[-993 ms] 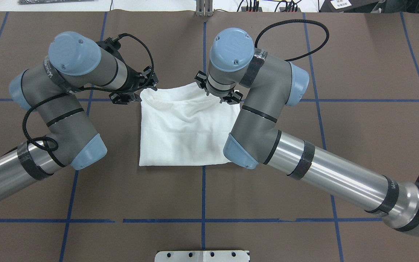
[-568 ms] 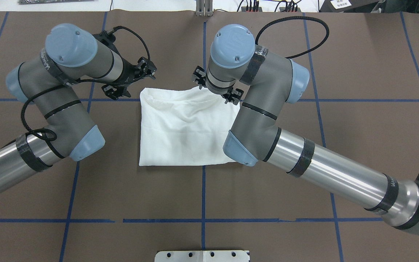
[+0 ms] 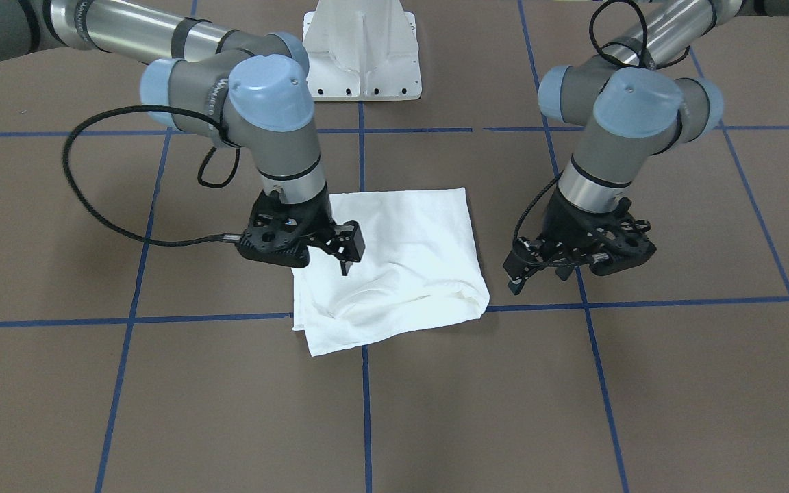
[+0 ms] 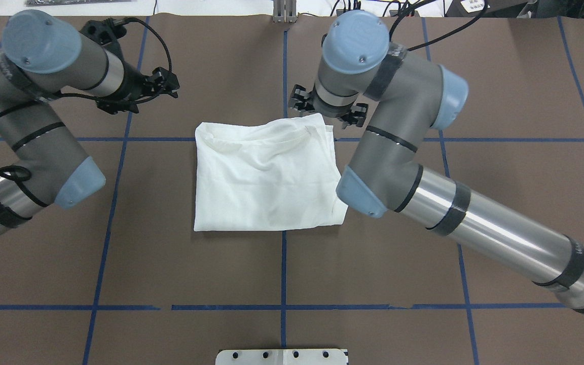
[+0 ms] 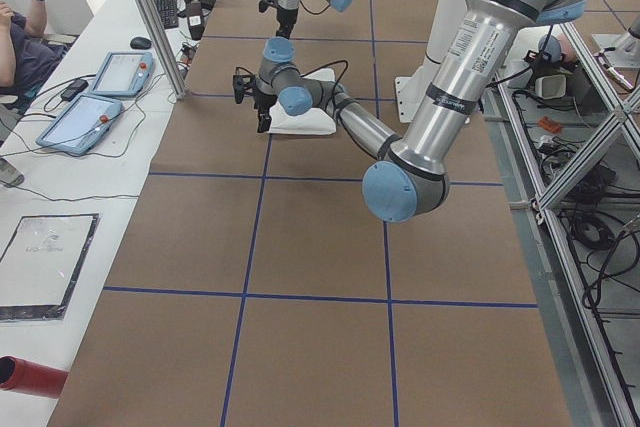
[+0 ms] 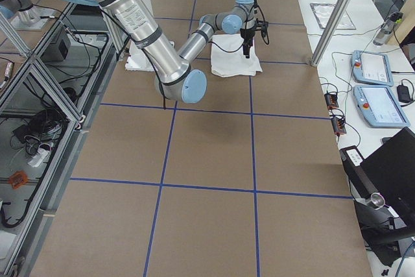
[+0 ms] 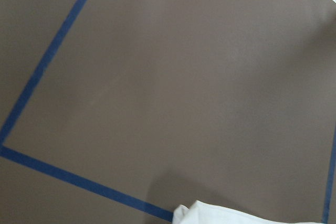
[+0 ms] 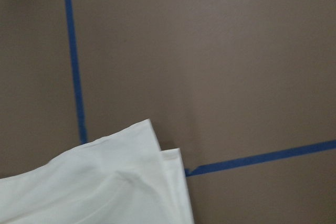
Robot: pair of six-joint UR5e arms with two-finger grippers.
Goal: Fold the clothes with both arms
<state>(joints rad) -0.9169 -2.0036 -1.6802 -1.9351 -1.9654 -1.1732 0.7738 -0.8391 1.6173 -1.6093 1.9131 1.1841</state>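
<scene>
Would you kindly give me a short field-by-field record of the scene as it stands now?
Shirt: white, folded into a rough rectangle, lying on the brown table, far edge rumpled.
Left gripper: open, holding nothing, over bare table beyond the shirt's far left corner.
Right gripper: open, holding nothing, over the shirt's far right corner.

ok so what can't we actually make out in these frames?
T-shirt print and neck label: in no view, folded layers hide them.
Part of its right edge, overhead: under the elbow of the right arm.
Both wrist views: only a shirt corner, cut by the bottom edge.
Side views: shirt too small for fold detail.
</scene>
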